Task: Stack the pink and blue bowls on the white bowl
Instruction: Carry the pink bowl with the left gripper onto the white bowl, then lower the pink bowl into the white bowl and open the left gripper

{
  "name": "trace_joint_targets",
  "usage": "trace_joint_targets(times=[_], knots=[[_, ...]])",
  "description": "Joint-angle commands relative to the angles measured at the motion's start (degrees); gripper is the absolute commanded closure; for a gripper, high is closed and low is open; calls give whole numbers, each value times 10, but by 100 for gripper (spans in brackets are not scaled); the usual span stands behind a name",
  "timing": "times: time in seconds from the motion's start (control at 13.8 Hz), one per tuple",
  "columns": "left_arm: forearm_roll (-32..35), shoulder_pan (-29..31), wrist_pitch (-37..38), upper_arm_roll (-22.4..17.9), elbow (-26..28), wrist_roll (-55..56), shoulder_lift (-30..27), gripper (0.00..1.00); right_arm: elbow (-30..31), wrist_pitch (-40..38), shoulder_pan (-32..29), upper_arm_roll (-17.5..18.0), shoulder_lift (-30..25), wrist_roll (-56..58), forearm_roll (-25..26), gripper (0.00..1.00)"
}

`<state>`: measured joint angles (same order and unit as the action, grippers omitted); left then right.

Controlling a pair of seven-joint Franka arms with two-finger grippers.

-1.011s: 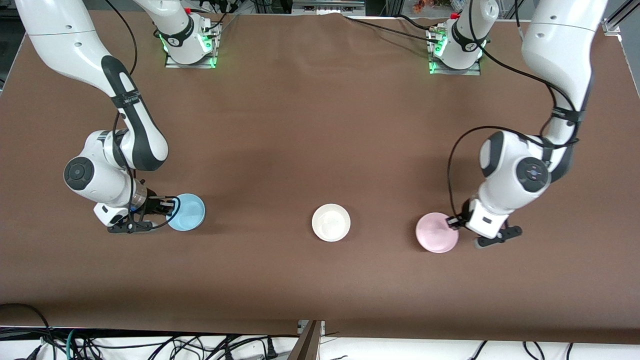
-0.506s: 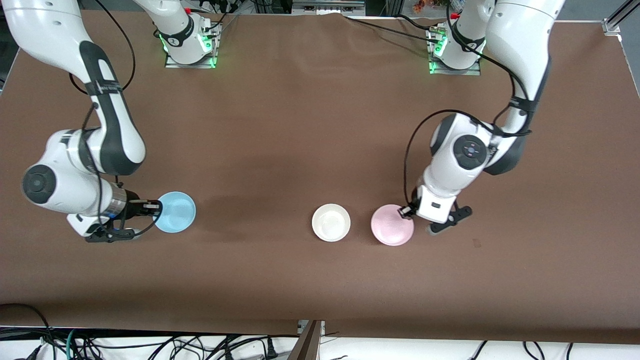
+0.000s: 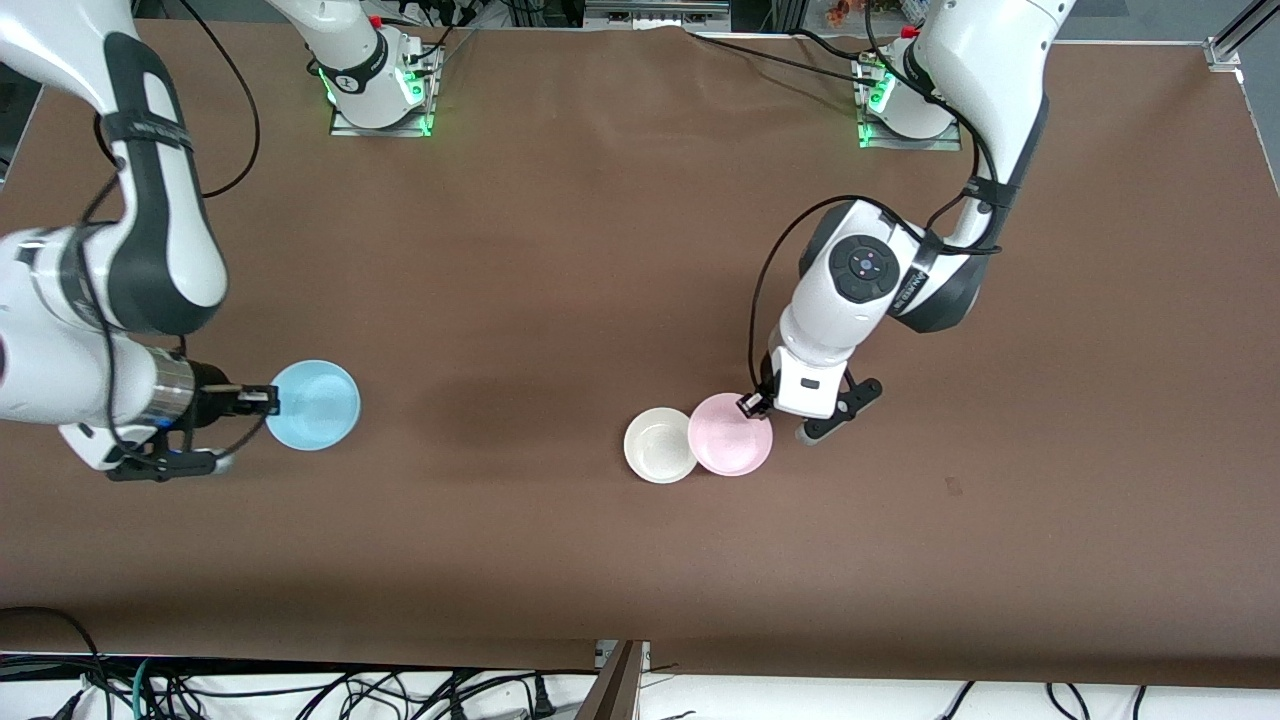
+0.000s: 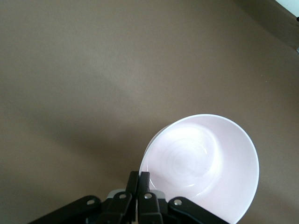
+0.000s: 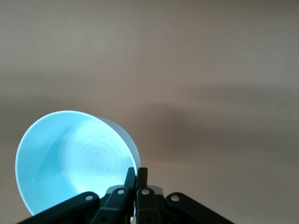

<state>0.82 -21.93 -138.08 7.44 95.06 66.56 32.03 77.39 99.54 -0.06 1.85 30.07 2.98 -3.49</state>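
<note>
Both arms are raised above the table, the left gripper (image 3: 752,403) and right gripper (image 3: 262,400) with jaws pinched closed.

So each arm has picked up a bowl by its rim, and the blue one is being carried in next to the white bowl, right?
Not quite: the bowl next to the white bowl is the pink bowl, held by its rim in the left hand. The front view shows this. The blue bowl is held in the right hand out toward the right arm's end of the table.

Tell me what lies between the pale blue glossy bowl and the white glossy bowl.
Nothing: in the front view only bare brown table lies between the pale blue glossy bowl, clamped by the right gripper, and the white glossy bowl.
</note>
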Motion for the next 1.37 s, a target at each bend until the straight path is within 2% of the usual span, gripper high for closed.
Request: trace_joint_targets(times=[0.0, 0.29, 1.3], knots=[[-12, -32, 5, -10, -37, 56, 26, 100, -31, -57, -3, -3, -24, 4, -2, 100], [-11, -70, 5, -10, -81, 118, 65, 100, -51, -73, 2, 3, -31, 4, -2, 100], [-7, -78, -17, -11, -90, 148, 84, 100, -51, -68, 11, 5, -31, -9, -4, 100]])
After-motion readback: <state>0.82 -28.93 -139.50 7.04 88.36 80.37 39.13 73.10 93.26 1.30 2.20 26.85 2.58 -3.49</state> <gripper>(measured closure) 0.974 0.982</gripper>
